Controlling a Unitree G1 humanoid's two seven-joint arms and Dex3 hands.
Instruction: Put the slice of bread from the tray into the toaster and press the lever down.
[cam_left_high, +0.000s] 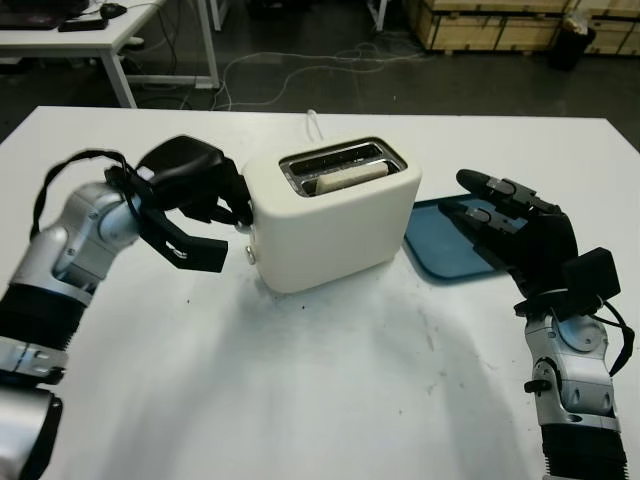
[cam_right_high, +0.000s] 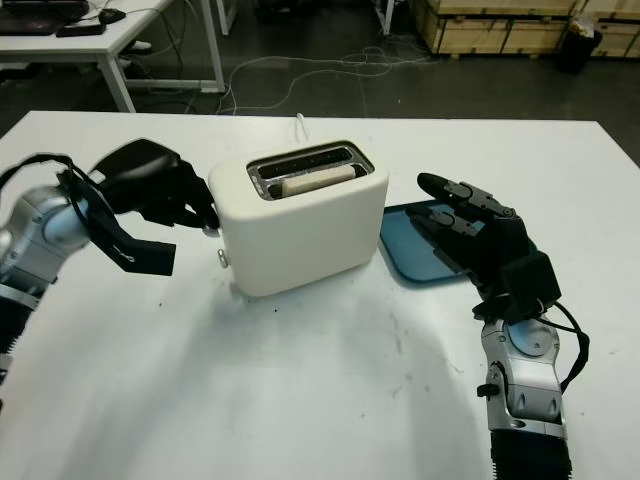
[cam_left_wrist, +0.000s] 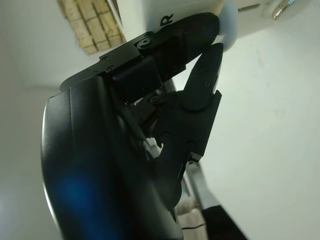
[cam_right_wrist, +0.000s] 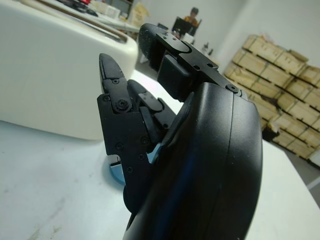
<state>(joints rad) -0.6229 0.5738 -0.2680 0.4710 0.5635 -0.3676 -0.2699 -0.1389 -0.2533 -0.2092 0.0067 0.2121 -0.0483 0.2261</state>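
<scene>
Bread slice sits upright in the front slot of the cream toaster, top edge just showing above the slot rim. Toaster stands mid-desk, turned at an angle, w/ its cord running off the back toward the far edge.

Left hand is at the toaster's left end face, fingers curled and pressed together, tips right against the end panel by the lever. Wrist view shows a fingertip touching the pale lever knob, w/ a small metal dial just beside it. Whether the lever is fully down, can't tell. Thumb hangs lower, apart from the toaster wall.

Blue tray lies on the desk just right of the toaster, its near-left corner tucked close to the toaster's base. Right hand hovers over the tray, open, holding nothing, fingers stretched out toward the toaster but apart from it.

Background: a second white table w/ dark gear at upper left, cables on the floor, wooden crates at upper right. A person sits far off in the right wrist view.
</scene>
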